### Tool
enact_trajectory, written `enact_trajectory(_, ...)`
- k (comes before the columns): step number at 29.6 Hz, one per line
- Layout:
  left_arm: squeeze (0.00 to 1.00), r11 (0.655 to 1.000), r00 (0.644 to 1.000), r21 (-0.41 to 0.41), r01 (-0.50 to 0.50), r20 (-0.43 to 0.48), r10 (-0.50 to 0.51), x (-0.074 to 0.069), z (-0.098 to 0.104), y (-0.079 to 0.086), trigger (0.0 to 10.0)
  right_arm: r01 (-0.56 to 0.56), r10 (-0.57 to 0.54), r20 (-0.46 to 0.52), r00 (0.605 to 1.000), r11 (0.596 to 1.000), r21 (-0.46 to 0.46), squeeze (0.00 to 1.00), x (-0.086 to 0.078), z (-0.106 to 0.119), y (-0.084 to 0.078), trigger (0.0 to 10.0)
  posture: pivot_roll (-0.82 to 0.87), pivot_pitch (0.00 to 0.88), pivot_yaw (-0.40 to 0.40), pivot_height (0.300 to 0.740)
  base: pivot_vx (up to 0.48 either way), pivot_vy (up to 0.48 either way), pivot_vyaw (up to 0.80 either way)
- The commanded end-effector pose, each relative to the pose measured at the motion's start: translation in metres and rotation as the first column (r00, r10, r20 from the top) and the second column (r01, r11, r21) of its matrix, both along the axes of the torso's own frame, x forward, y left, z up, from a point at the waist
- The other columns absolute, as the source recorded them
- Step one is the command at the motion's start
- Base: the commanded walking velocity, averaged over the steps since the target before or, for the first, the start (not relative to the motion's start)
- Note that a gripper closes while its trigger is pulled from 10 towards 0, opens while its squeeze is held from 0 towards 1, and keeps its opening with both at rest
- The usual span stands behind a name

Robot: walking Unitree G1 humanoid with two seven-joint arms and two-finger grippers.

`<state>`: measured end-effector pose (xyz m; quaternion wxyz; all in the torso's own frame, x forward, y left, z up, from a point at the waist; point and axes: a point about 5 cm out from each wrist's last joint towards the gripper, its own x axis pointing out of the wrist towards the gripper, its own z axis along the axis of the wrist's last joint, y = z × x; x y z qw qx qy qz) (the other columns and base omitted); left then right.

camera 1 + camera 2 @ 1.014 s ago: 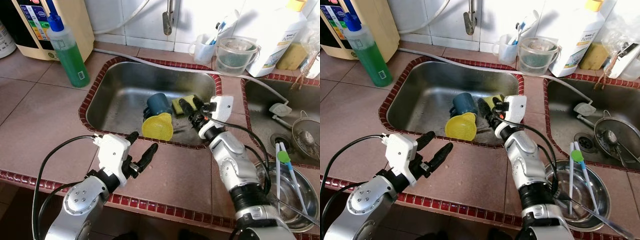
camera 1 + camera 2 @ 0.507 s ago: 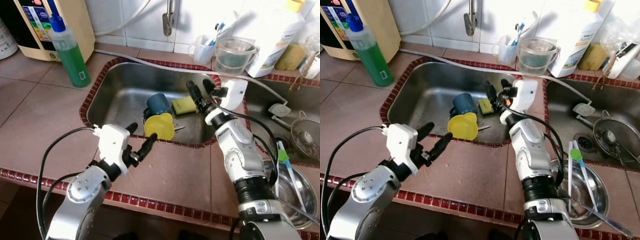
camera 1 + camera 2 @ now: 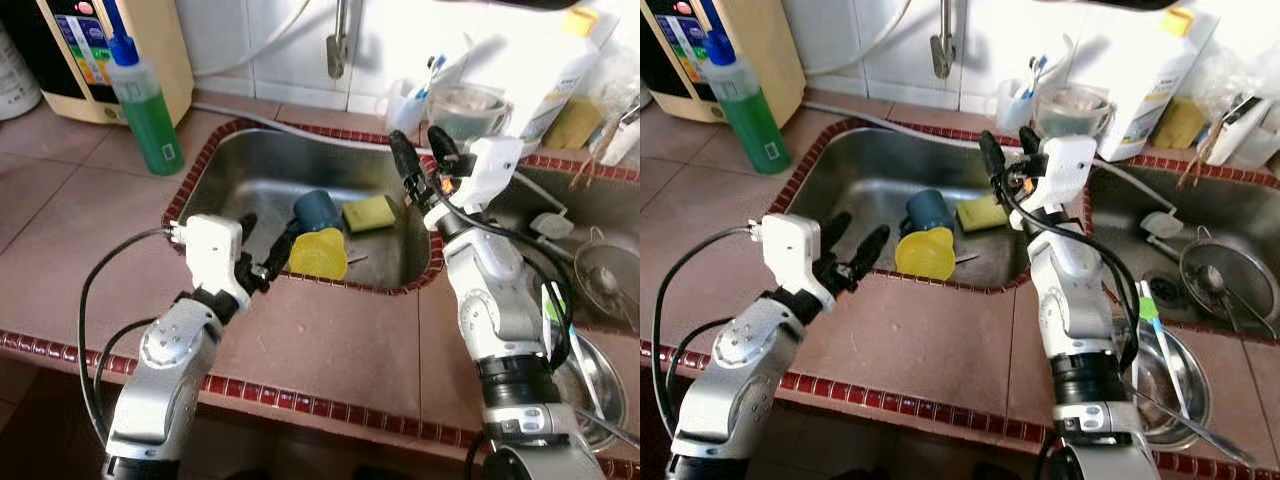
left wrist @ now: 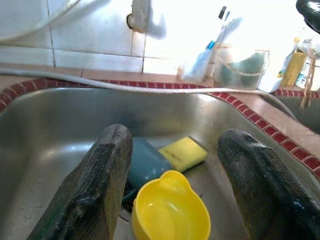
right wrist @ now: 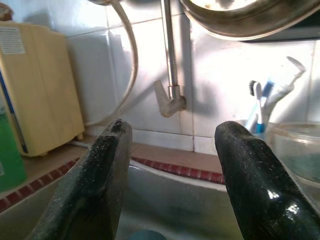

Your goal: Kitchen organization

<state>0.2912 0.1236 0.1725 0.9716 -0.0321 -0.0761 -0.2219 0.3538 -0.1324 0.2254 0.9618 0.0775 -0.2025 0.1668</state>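
A yellow cup (image 3: 318,254) lies on its side in the steel sink (image 3: 235,182), with a dark blue cup (image 3: 316,208) behind it and a yellow sponge (image 3: 370,213) to their right. My left gripper (image 3: 263,244) is open at the sink's front rim, just left of the yellow cup (image 4: 170,212), empty. My right gripper (image 3: 422,158) is open and raised above the sink's right rim, pointing toward the tap (image 5: 170,75), holding nothing.
A green soap bottle (image 3: 143,104) and a beige appliance (image 3: 120,50) stand at the back left. Behind the sink are a toothbrush cup (image 3: 408,100), a clear tub (image 3: 465,108) and a white jug (image 3: 1145,85). A second sink (image 3: 1230,240) and a steel bowl (image 3: 1175,385) with utensils lie right.
My right gripper lifted up out of the sink, away from the sponge, to above the right rim. My left gripper moved forward to the sink's front rim beside the yellow cup.
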Motion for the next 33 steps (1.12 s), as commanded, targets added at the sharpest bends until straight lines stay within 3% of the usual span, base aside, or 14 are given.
enact_trajectory(1,0.00,1.000,1.000,-0.001,0.000,0.003,0.000,0.003,0.000,0.000,10.0,0.014,-0.014,0.002,1.000,1.000,-0.008,0.00,-0.002,0.000,-0.004,10.0,-0.05,0.099,-0.017,0.740,0.000,0.000,0.00)
enact_trajectory(15,0.00,0.999,0.999,0.031,0.030,0.019,-0.030,0.013,0.003,0.004,10.0,0.039,-0.039,-0.001,0.999,0.999,-0.032,0.00,0.000,0.001,-0.008,10.0,-0.06,0.140,0.003,0.740,0.000,0.000,0.00)
enact_trajectory(33,0.00,1.000,1.000,0.009,-0.025,0.015,0.025,0.019,0.005,0.012,10.0,0.082,-0.082,-0.020,0.996,0.996,-0.020,0.00,-0.003,-0.004,-0.015,10.0,-0.07,0.140,0.017,0.740,0.000,0.000,0.00)
